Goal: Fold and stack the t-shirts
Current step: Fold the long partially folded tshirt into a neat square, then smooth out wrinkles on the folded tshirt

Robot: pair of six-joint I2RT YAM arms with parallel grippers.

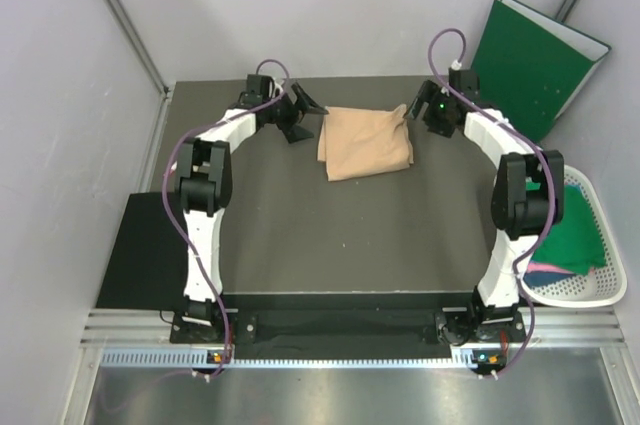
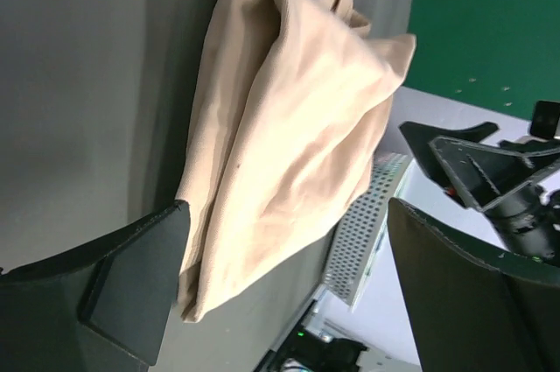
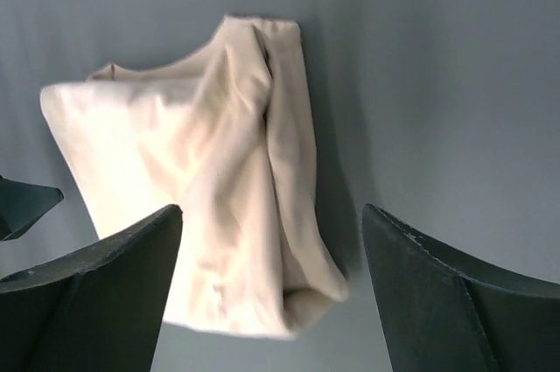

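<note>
A pale peach-beige t-shirt lies folded in a loose bundle on the dark table, at the far middle. My left gripper is open and empty just off its left edge. My right gripper is open and empty just off its right edge. In the left wrist view the shirt lies ahead of my open left gripper, with its near corner between the jaws. In the right wrist view the shirt reaches in between the jaws of my open right gripper. A dark green shirt and a pink one lie in the basket.
A white laundry basket stands off the table's right edge. A stiff green folder leans against the wall at the back right. A black mat lies at the left of the table. Grey walls close in on the left and at the back.
</note>
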